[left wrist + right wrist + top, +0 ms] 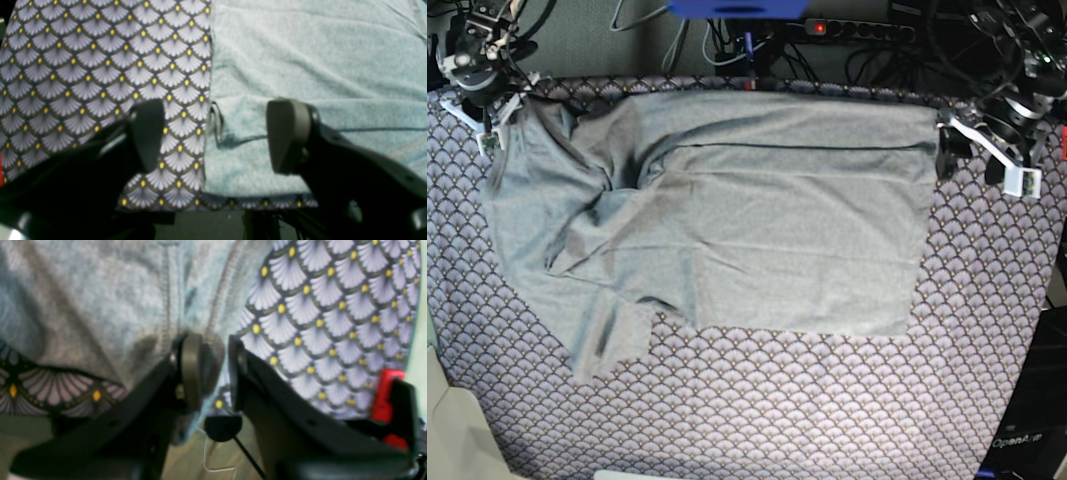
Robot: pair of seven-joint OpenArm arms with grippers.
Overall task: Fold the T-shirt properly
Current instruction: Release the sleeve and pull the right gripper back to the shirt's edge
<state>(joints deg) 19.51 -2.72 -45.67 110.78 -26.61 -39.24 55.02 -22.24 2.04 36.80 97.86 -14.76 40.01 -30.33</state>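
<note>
Purple cloth [827, 400] bears the T-shirt [777, 220], its corner between the right tool [210, 370].

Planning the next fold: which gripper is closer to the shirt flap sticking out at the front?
Right. The right gripper is at the shirt's far corner on the flap's side; the left gripper is at the opposite corner.

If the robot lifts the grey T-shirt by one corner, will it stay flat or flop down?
The T-shirt would probably flop and hang: it already lies in soft wrinkles and folds. It looks thin, so likely light. It may drag across the patterned cloth rather than lift cleanly.
</note>
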